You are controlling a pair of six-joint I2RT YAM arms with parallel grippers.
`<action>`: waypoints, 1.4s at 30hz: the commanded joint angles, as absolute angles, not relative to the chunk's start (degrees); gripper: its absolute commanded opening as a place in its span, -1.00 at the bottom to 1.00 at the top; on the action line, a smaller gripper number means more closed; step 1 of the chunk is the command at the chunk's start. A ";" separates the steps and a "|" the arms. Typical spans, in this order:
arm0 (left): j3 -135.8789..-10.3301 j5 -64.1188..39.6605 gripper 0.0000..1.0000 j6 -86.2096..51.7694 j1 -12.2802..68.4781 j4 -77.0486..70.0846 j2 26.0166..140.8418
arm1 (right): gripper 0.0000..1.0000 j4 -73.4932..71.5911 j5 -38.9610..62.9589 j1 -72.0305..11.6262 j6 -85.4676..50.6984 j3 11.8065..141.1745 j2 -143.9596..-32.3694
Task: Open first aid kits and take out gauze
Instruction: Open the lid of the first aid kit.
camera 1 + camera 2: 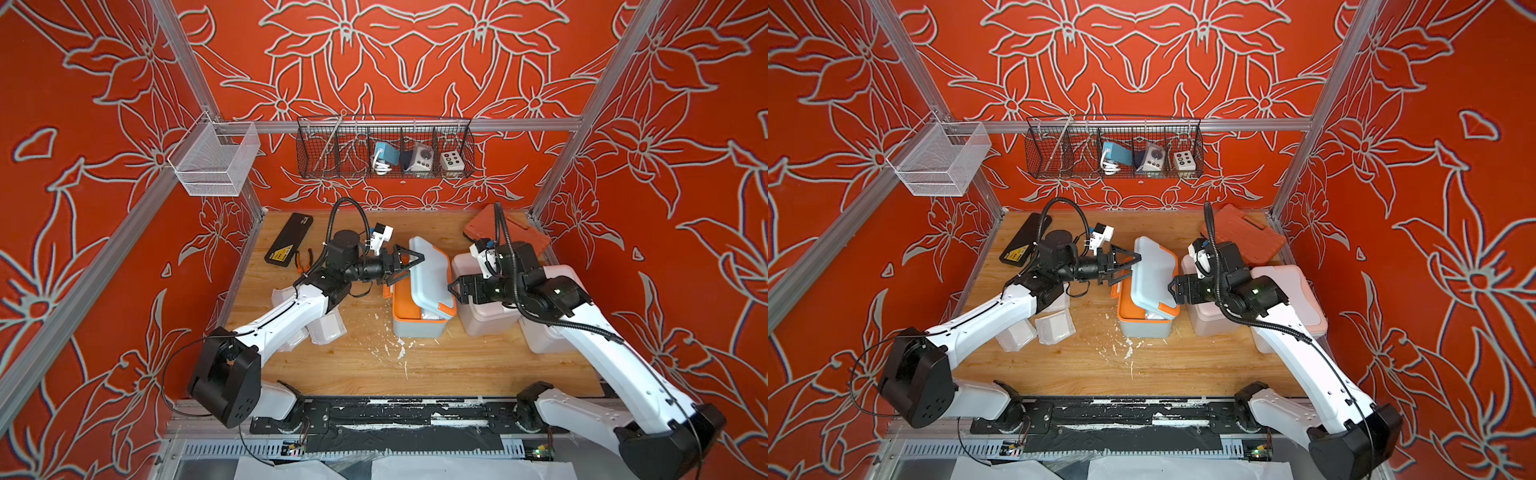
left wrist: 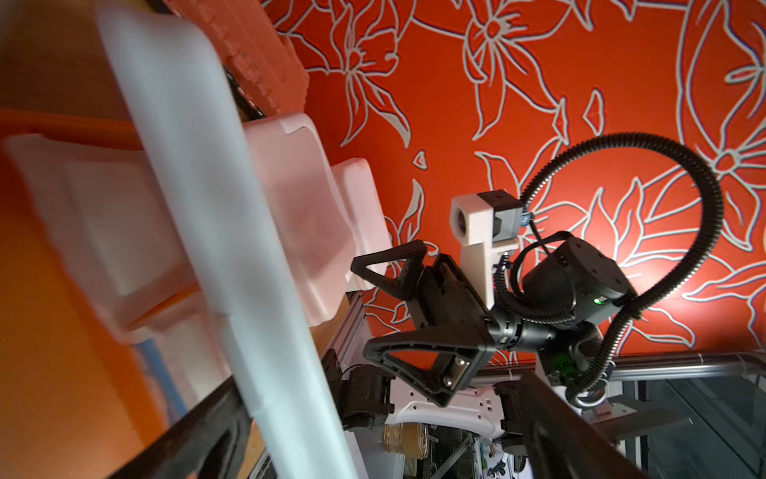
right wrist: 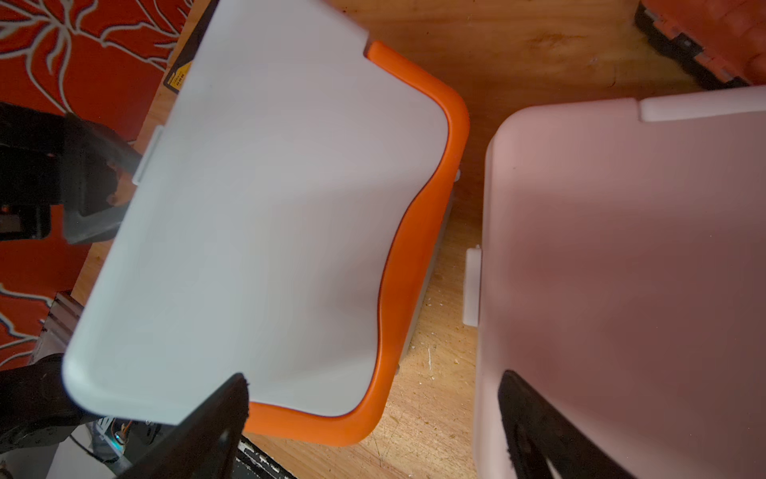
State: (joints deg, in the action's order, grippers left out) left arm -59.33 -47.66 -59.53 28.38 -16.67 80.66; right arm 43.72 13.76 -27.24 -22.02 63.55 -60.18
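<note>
Lid (image 3: pixel 257 207) stands half-raised on blue-grey kit (image 1: pixel 417 328) (gauze (image 1: pixel 1155 316) inside); left pincer (image 1: pixel 405 270), right pincer (image 2: pixel 359 305) both apart.

The open kit (image 1: pixel 417 329) stands at the centre of the counter (image 1: pixel 353 370), its lid (image 1: pixel 430 270) raised from the 9 o'clock side. The middle kit (image 1: pixel 486 322) is just beside it at 3 o'clock, and the outer kit (image 1: pixel 1302 299) is beyond that. The tool case (image 1: pixel 528 237) lies behind them at 1 o'clock. The gauze packets (image 1: pixel 328 329) lie at 8 o'clock. The flat case (image 1: pixel 289 240) lies at 10 o'clock, with the pliers (image 1: pixel 303 259) just beside it.
</note>
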 commanded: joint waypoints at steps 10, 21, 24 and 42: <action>-75.25 -44.00 0.87 -55.46 38.01 -11.63 89.84 | 0.87 45.17 10.63 -26.98 -22.86 64.69 -53.97; -83.28 -39.77 0.86 -52.74 44.21 -7.91 95.34 | 0.88 46.52 7.19 -26.80 -22.94 64.67 -48.80; -84.04 -38.94 0.86 -52.65 45.47 -8.09 96.53 | 0.88 45.43 9.05 -26.81 -22.68 64.67 -48.08; -74.16 -33.47 0.90 -47.45 39.71 -7.07 88.72 | 0.74 49.07 9.44 -26.81 -22.50 64.33 -53.35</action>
State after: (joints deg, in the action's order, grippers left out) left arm -75.48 -34.65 -48.99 41.01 -5.63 92.84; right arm 44.47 16.38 -26.87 -22.31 63.57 -53.01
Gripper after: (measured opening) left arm 0.949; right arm 0.878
